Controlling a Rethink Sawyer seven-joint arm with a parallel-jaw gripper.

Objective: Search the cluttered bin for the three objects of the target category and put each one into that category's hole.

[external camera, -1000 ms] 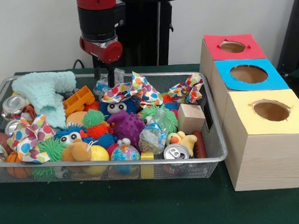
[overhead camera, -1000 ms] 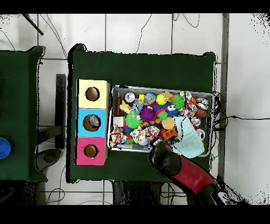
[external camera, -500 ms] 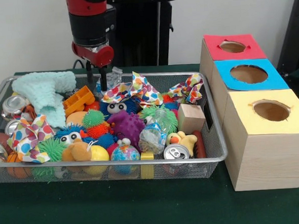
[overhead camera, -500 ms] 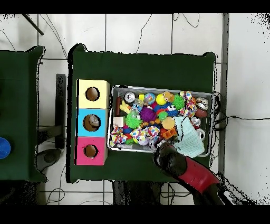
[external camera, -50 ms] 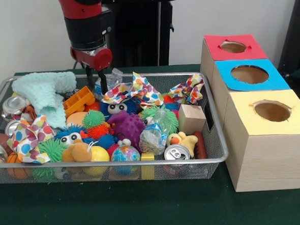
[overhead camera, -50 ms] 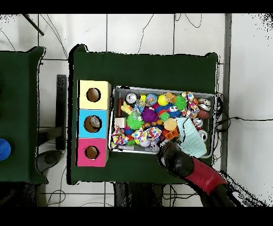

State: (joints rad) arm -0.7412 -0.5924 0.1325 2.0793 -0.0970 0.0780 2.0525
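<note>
Gripper (external camera, -50 ms: 96, 81) over the bin's (external camera, -50 ms: 215, 139) far edge, fingers slightly parted, holding nothing, beside orange toy (external camera, -50 ms: 78, 100), overhead view hides fingers under arm (overhead camera, -50 ms: 186, 165)

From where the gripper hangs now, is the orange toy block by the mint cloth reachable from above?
Probably yes. The gripper hangs just beside the orange toy block, whose top lies bare, with nothing stacked on it. The mint cloth crowds one side, so the fingers may snag it.
</note>
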